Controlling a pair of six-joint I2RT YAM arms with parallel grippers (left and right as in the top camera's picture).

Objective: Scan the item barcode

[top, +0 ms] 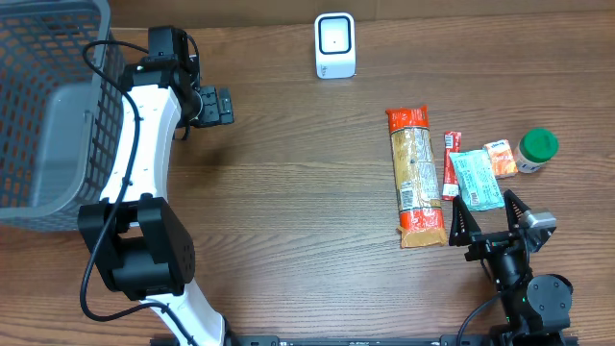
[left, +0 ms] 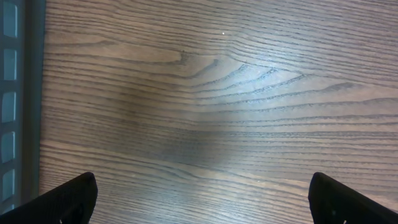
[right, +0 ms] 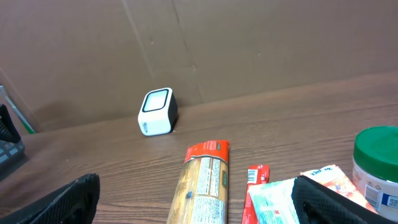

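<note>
A white barcode scanner [top: 335, 45] [right: 157, 112] stands at the table's far edge. Items lie at the right: a long pasta packet [top: 415, 173] [right: 202, 186] with red ends, a red stick [top: 450, 165] [right: 255, 186], a teal packet [top: 478, 180] [right: 273, 202], a small orange packet [top: 500, 158] [right: 329, 177] and a green-lidded jar [top: 536, 150] [right: 376, 162]. My right gripper [top: 490, 219] [right: 196, 202] is open just in front of these items, holding nothing. My left gripper [top: 219, 106] [left: 202, 205] is open over bare wood at the left.
A grey mesh basket [top: 48, 96] [left: 12, 93] fills the far left corner, close beside my left arm. A brown cardboard wall [right: 249, 43] backs the table behind the scanner.
</note>
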